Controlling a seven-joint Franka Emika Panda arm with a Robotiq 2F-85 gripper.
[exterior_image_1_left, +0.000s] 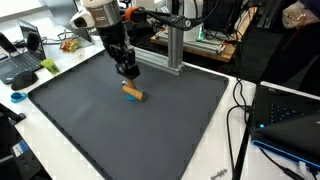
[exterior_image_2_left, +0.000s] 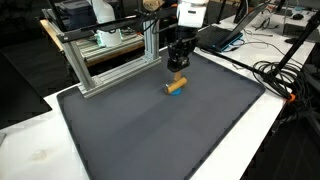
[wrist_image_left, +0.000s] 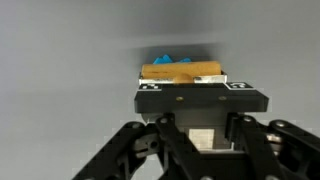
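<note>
So, one tan wooden T-shaped piece (exterior_image_1_left: 133, 93) held in the jaws, over one desk (exterior_image_1_left: 120, 135), can't tell whether the jaws are apart.

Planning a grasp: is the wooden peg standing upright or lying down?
Neither: the wooden peg is held by the gripper over the grey mat in both exterior views.

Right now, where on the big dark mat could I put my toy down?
The dark grey mat is bare from the small tan cylinder and the separate blue thing beneath it to its near edge and both side edges. It is crowded at the back, where the black gripper holds that cylinder beside the silver metal frame, and off the mat by the black cables.
</note>
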